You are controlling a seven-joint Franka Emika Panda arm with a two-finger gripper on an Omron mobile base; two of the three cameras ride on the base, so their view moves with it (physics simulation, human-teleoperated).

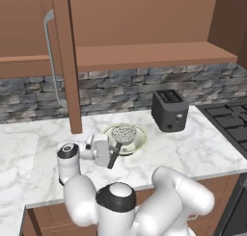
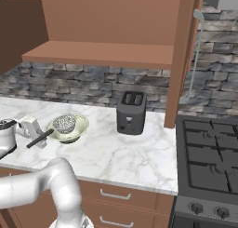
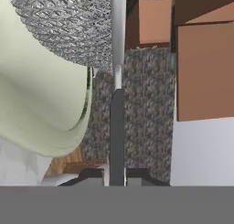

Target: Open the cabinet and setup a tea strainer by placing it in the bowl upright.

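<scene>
2 of the task's steps look done: the cabinet (image 1: 144, 18) stands open, its brown wooden door (image 1: 67, 61) swung out edge-on with a long silver bar handle (image 1: 50, 57), and the tea strainer (image 1: 124, 133) is already over the bowl (image 1: 137, 142). The step in hand is the placing itself. The pincer (image 1: 112, 155) is clamped narrow on the strainer's thin dark handle, which the hand view shows running straight up between the 2 fingertips (image 3: 93, 176). The mesh basket sits inside the bowl, near the middle of the marble surface (image 1: 193, 148), left of the black toaster (image 1: 170, 110).

The next move, as I judge it, calls for settling the basket level so it rests upright, then letting go gently and backing off along the handle; a long handle may tip the light basket once freed.

The strainer is fine silver wire mesh, rounded; the bowl is smooth, pale cream-green, wide and cone-shaped with a thin rim. The wall behind is rough grey stone (image 1: 120, 85).
</scene>
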